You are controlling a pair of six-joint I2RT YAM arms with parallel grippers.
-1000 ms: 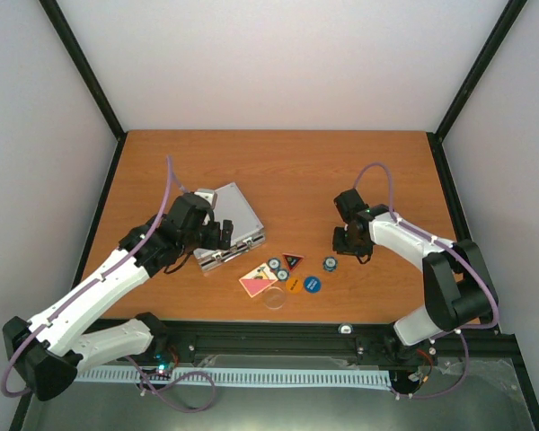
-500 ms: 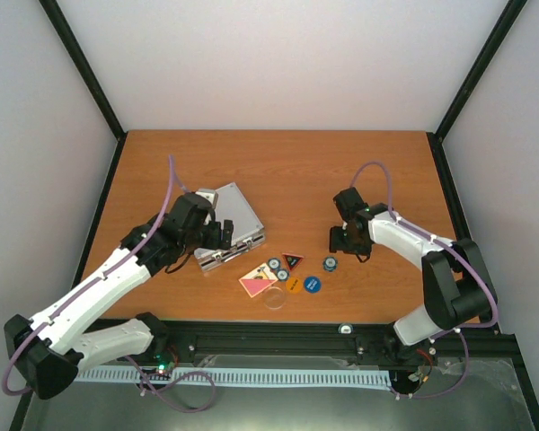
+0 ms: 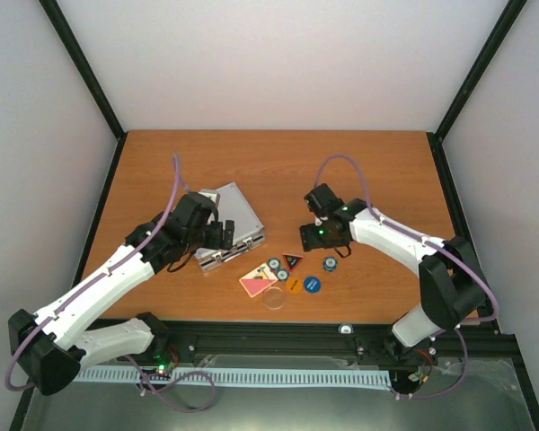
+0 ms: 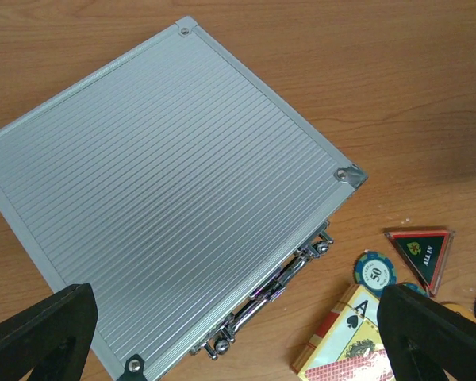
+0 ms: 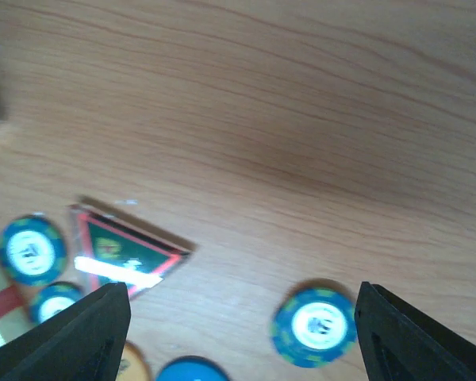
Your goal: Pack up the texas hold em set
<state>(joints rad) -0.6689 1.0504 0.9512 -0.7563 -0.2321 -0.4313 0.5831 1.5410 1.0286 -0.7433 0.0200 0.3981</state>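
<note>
White walls (image 3: 278,63) and black frame posts (image 3: 81,67) close in a brown wooden table (image 3: 278,166). Left of centre lies the silver case (image 3: 241,214), shut and flat, its ribbed lid up. The left gripper (image 3: 219,235) hangs over the case's near part, jaws spread wide with nothing between them. From overhead, the arm hides that corner of the lid.

Just off the case's near-right side the loose pieces sit. The pink card deck (image 3: 255,284) is there with two chips (image 3: 275,265) beside it. Then come the red-black triangle (image 3: 293,260), an orange disc (image 3: 292,285) and a blue disc (image 3: 313,285). Farther right of the case is a lone chip (image 3: 330,264). The clear disc (image 3: 274,298) lies past the deck from the case, faint against the wood.

The right gripper (image 3: 316,235) hovers right of the case, close by the triangle and the lone chip, jaws wide apart and empty. Its wrist view is blurred and cuts off both discs at the bottom edge.

Since a second ago the right arm has swung left toward the case. The left arm has hardly stirred.
</note>
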